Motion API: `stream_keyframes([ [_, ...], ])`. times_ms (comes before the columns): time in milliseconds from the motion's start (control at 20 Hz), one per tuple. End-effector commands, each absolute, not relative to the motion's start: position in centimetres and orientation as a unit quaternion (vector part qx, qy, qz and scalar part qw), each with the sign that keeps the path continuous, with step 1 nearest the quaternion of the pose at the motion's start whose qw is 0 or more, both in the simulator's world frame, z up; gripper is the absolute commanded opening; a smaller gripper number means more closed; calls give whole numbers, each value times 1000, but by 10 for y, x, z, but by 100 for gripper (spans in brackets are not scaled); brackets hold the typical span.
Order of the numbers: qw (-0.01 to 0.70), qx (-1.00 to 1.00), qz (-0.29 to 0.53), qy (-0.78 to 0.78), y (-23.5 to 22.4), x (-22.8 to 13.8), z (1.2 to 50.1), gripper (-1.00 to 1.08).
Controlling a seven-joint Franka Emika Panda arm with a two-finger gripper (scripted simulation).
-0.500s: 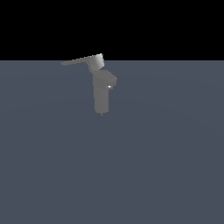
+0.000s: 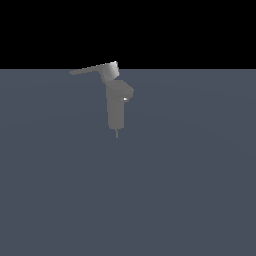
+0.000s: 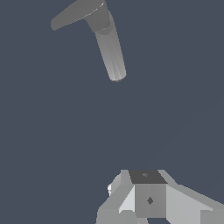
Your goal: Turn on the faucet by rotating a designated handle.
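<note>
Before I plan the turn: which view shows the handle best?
The exterior view: the handle shows side-on, its blade pointing to that view's left atop the faucet. The wrist view shows it foreshortened, far off.

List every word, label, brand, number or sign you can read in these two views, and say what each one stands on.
None: neither view shows any readable text.
The faucet is plain matte grey, with only a small white glint, not a mark.
The handle is a bare grey blade.
The gripper shows a small dark diamond shape on its block, which is no letter or number.
The floor is unmarked.
</note>
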State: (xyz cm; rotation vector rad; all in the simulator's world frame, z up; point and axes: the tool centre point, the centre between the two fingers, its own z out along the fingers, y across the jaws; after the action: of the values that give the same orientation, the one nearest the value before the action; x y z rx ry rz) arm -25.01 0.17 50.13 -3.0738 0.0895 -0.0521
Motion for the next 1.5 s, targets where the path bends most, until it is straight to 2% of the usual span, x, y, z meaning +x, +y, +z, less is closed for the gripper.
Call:
stream_keyframes([
  [0,33,-999,-21,30,3,-250,504,-100],
  [350,35,-999,-18,37,3,-246,505,-100],
  [700,43,-997,-10,68,6,-225,509,-100],
  [1000,51,-992,4,116,12,-194,511,-100],
  [1450,57,-975,32,213,27,-127,504,-100],
])
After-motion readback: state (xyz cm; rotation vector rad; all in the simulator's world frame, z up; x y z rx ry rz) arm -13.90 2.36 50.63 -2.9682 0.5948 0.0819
